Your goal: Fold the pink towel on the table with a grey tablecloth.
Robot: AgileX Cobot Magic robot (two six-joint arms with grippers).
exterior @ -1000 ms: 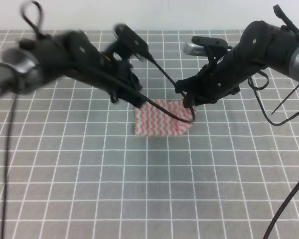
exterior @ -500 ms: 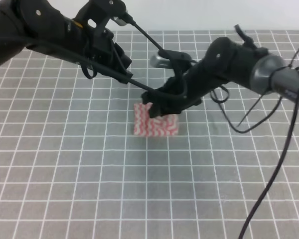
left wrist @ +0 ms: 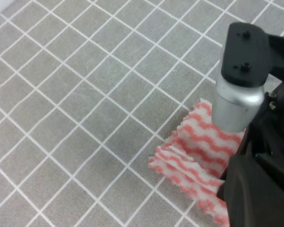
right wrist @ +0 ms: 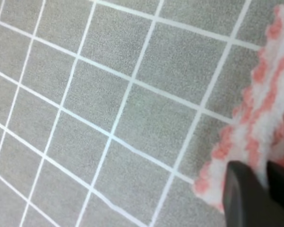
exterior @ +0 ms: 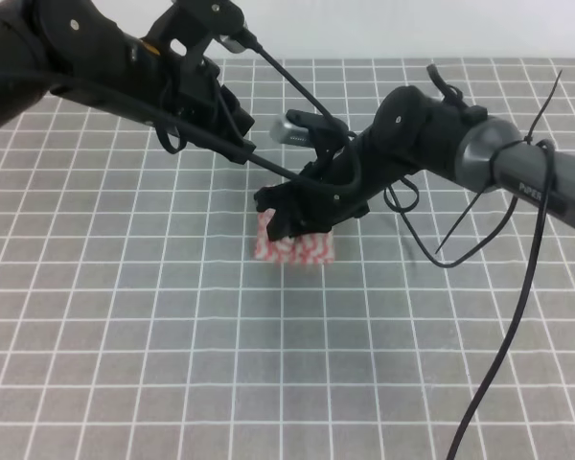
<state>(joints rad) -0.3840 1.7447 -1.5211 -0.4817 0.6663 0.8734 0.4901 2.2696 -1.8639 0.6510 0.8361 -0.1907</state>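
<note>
Right gripper [exterior: 286, 222], high view: down on the pink towel [exterior: 297, 251], covering its upper edge; I cannot tell the jaw gap from here; one towel, folded to a small block of pink-and-white zigzag, lying on the table with a grey tablecloth [exterior: 172, 364] just left of centre; my left gripper [exterior: 238, 144] hangs above and behind it, apart from the cloth, jaws too dark to read; two arms counted, black cables crossing.

Left wrist view: towel [left wrist: 194, 158] shows stacked wavy layers with pinked edges; its right part is hidden behind my right arm's silver-and-black camera housing [left wrist: 239, 90]; left gripper's dark fingers seen at the lower right.

Right wrist view: two dark fingertips [right wrist: 241, 198] stand nearly together, a thin strip of towel [right wrist: 267, 109] between them, clamped; cloth cut off at the right edge; image soft.
</note>
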